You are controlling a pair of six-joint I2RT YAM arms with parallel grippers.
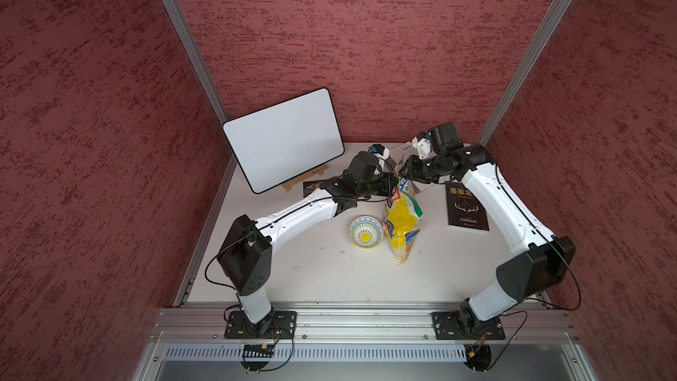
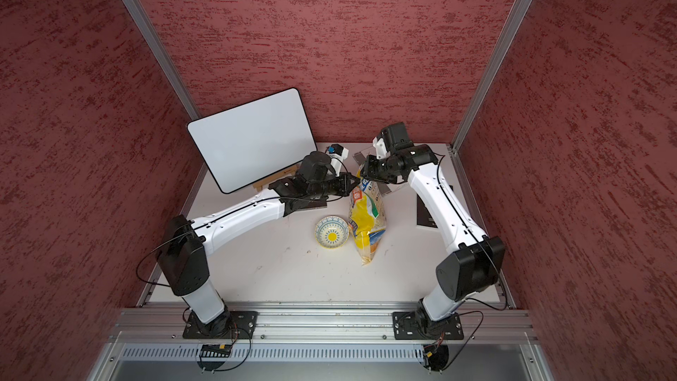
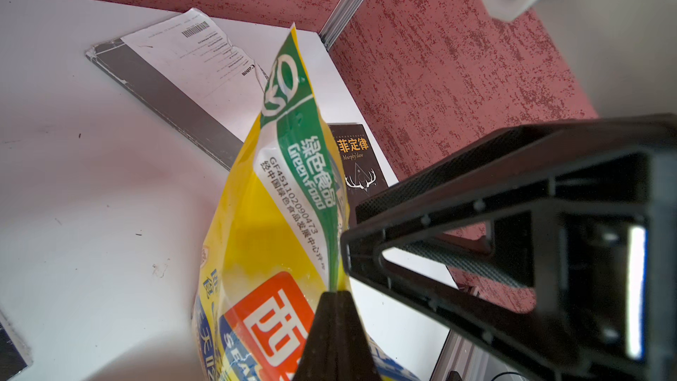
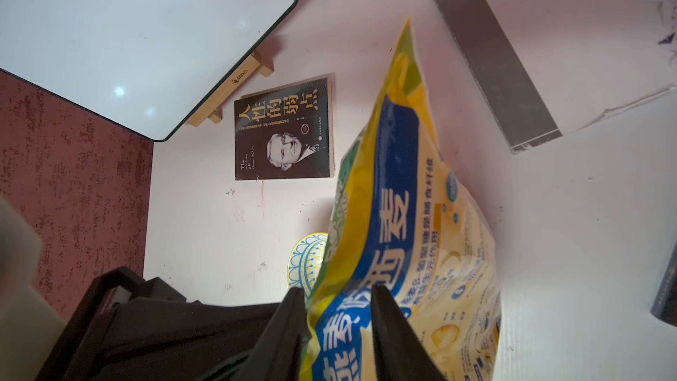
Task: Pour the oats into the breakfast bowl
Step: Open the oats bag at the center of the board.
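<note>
At mid-frame in both top views we see both end effectors meeting on the top of the bag [image 1: 401, 221]. The left end effector [image 3: 342, 285] is clamped on the bag's green top edge. The right end effector [image 4: 337, 291] has its jaws partly spread astride the film, and we can't tell if it grips. The bag's long axis runs from the end effectors down-frame, with its bottom corner on the table [image 1: 329, 280]. The oats are inside, not visible. The bowl [image 1: 353, 230] is empty and sits just beside the bag, lower left of the end effectors, so the left arm is nearer. We judge the bag mouth must swing that way.

Count:
- two end effectors
- one bag
- one bowl
- one whiteboard [image 1: 282, 139]
- two dark books: the book at frame right [image 1: 467, 210] and the book by the whiteboard [image 4: 284, 130]
- one flat grey pack [image 3: 165, 97]
</note>
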